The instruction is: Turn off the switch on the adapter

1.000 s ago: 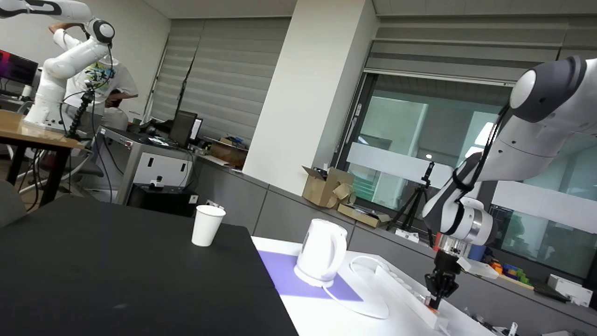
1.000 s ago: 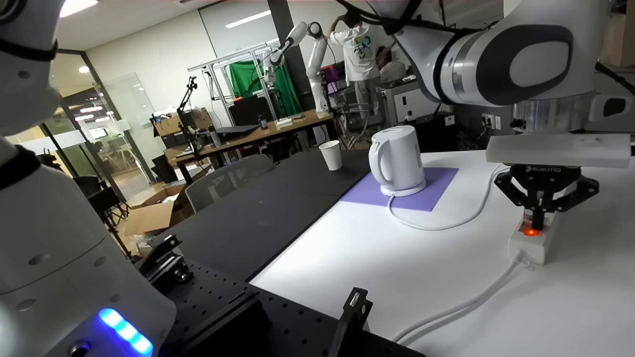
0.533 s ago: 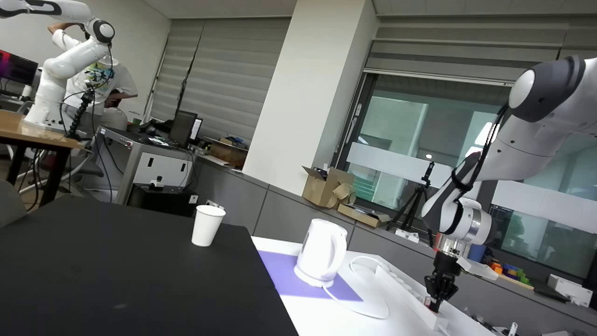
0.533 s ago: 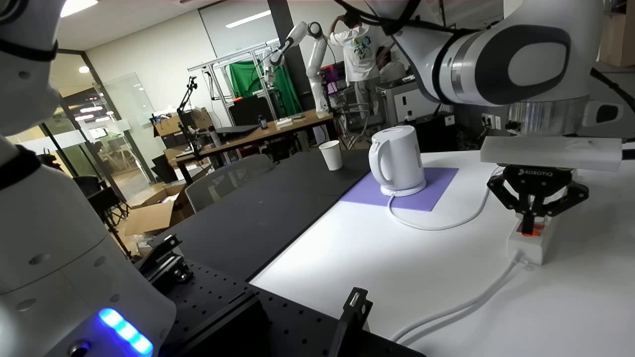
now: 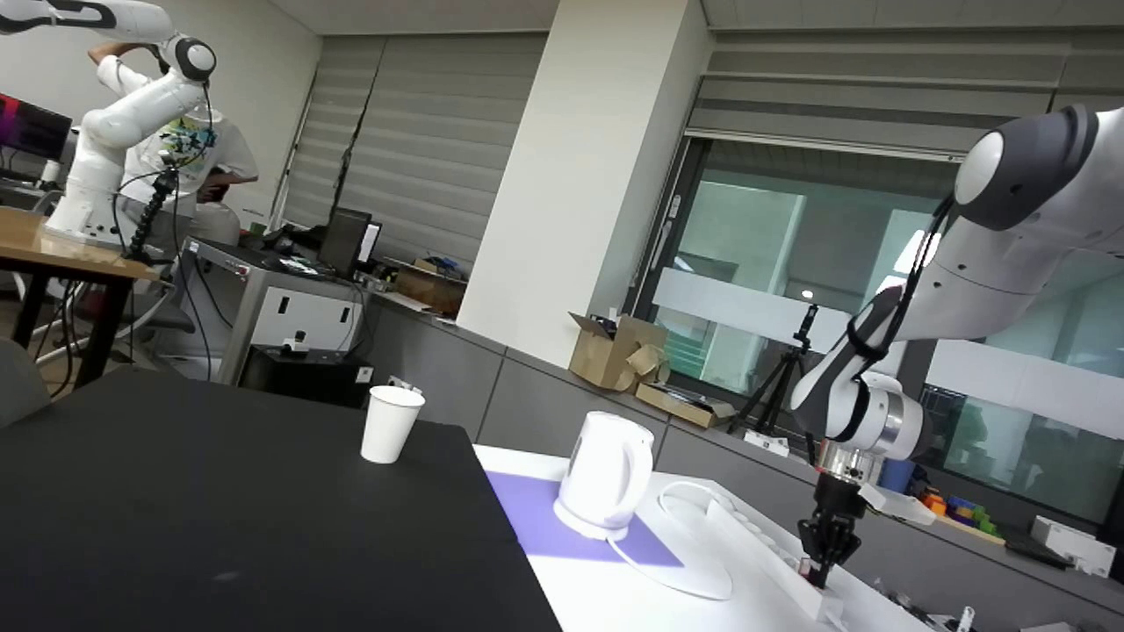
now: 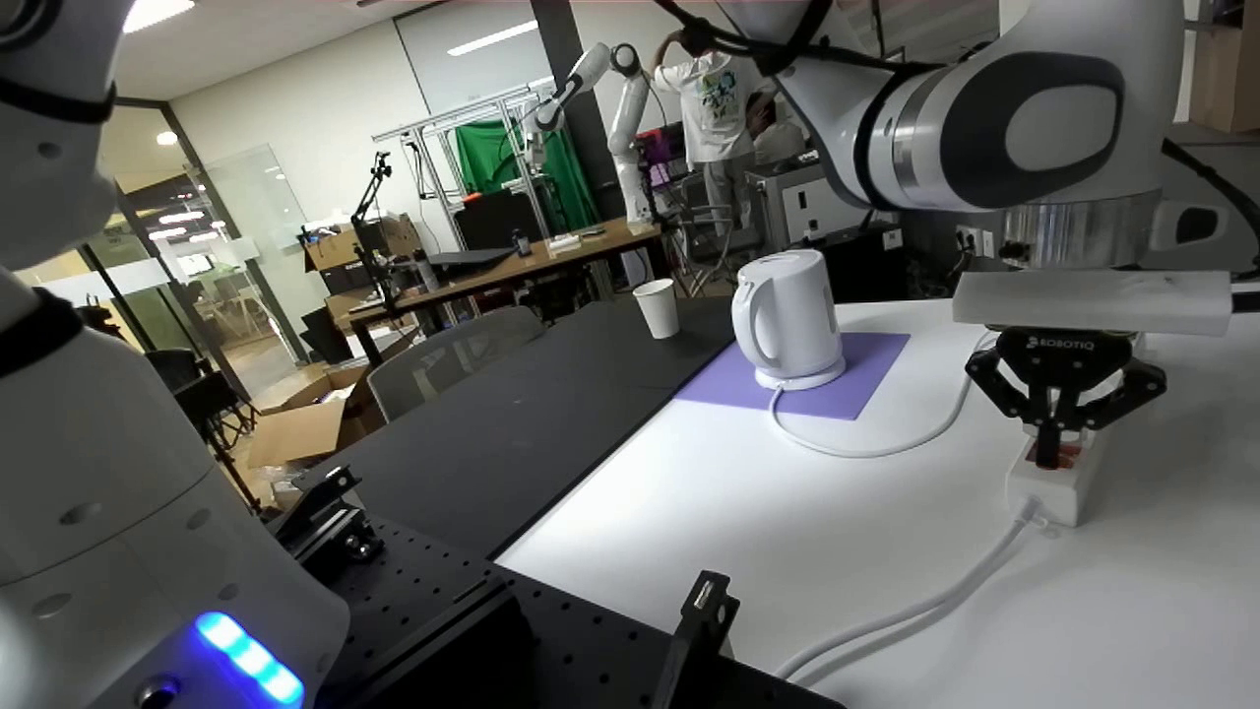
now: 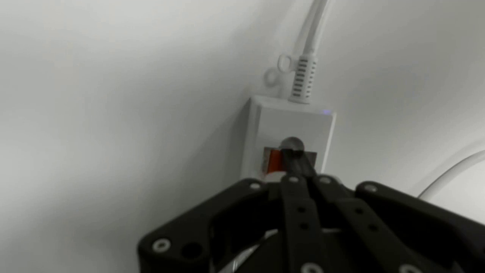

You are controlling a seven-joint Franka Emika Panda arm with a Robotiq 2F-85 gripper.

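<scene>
The adapter is a long, low white strip on the white table; it shows in both exterior views [image 5: 766,566] [image 6: 1045,495], and its cord end shows in the wrist view [image 7: 293,121]. Its red switch [image 6: 1070,455] sits near the cord end and looks unlit. It also shows in the wrist view [image 7: 275,161], partly covered by my fingers. My gripper [image 6: 1048,463] points straight down with its fingers together, nothing between them. In the wrist view the gripper [image 7: 292,151] has its tips over the switch, and they look to be touching it. The adapter's far sockets are hidden behind the gripper there.
A white jug [image 6: 787,315] stands on a purple sheet [image 6: 876,364], its cord [image 6: 866,454] running toward the adapter. A white paper cup [image 6: 658,310] stands on the black table [image 6: 512,433]. The adapter's cord [image 6: 925,603] runs along the table's front. A black perforated plate [image 6: 591,640] stands nearest.
My gripper has moved slightly toward the cord end. The switch's orange glow, visible in the earlier frames, is gone now. The fingers have stayed together.
</scene>
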